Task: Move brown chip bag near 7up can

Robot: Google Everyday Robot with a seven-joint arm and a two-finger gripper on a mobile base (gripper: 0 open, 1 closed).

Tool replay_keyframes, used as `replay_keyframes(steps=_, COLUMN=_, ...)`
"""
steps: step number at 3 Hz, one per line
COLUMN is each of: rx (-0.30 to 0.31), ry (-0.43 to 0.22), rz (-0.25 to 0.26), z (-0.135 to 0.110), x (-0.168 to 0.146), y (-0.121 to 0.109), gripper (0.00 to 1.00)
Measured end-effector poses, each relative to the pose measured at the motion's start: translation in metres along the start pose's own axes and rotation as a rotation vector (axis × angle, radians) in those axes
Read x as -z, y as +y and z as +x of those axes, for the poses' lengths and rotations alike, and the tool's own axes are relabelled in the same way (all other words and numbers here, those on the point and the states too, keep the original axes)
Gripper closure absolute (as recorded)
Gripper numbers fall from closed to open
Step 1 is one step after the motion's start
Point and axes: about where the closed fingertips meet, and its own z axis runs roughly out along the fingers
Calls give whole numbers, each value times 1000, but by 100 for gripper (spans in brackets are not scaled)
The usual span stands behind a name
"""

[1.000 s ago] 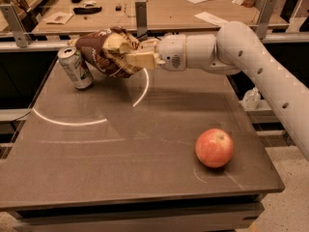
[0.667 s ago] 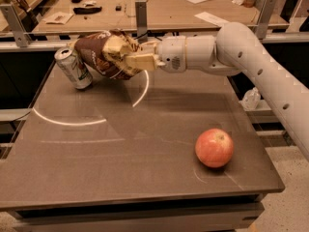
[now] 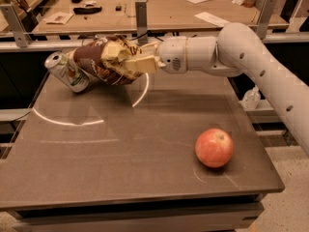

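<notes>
The brown chip bag (image 3: 99, 63) is dark brown and crinkly, at the table's far left. My gripper (image 3: 124, 59) is opening at the bag, its pale fingers over the bag's right side. The 7up can (image 3: 66, 70) is silver and green and leans tilted to the left, with the bag pressed against its right side. The white arm reaches in from the right.
A red apple (image 3: 214, 147) sits on the grey table (image 3: 120, 149) at the front right. White curved lines mark the tabletop. A wooden bench (image 3: 159, 8) with papers and small items stands behind, past a metal rail.
The gripper has pushed the bag a little further left against the can, and the can has tilted and shifted left.
</notes>
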Motion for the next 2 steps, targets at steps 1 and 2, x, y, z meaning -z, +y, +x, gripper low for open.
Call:
replay_keyframes(steps=1, rx=-2, ry=18, rz=21, z=2, x=2, y=-4, gripper=15)
replay_keyframes(steps=2, rx=-2, ry=19, rz=17, z=2, x=0, y=-3, gripper=0)
